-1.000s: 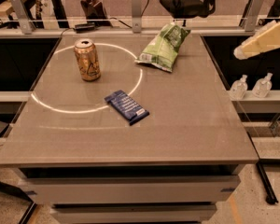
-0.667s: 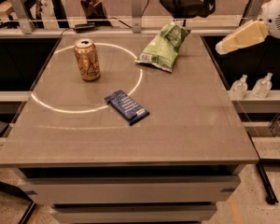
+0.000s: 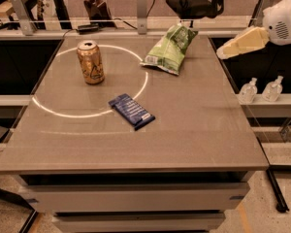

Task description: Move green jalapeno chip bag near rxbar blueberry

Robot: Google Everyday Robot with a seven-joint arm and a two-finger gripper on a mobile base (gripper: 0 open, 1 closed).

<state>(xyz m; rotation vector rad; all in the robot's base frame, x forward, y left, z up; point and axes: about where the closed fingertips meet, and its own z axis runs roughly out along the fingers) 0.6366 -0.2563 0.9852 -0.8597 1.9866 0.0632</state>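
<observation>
The gripper point(image 3: 229, 48) hangs in the air just off the right edge of the worktop point(image 3: 199, 130), its cream tip pointing left toward the chip bag point(image 3: 170, 48). From this angle I cannot tell whether it is open or closed. It touches nothing, and a clear gap lies between it and the bag.

The bag lies flat on the far part of the worktop, right of the middle. Its white label end faces the near left and its darker green end faces the back edge. The blue bar point(image 3: 131, 111) lies at a slant near the middle of the worktop, closer to the camera and well apart from the bag. A gold can point(image 3: 90, 62) stands upright to the far left, clear of both.

The bag looks light, puffed with air and soft, so it is likely to give under a squeeze rather than resist. Its film is probably slick and crinkly, and the chips inside would crush under a hard pinch. A hold across the puffed middle could slide off. The better place seems to be the narrower body near one end, or the flat sealed seam, taken from above with a gentle pinch. Being so light, the bag may skate on the worktop if nudged sideways, so the approach should come straight down. The bar is thin and light too, and a dragged bag could easily push it along.
</observation>
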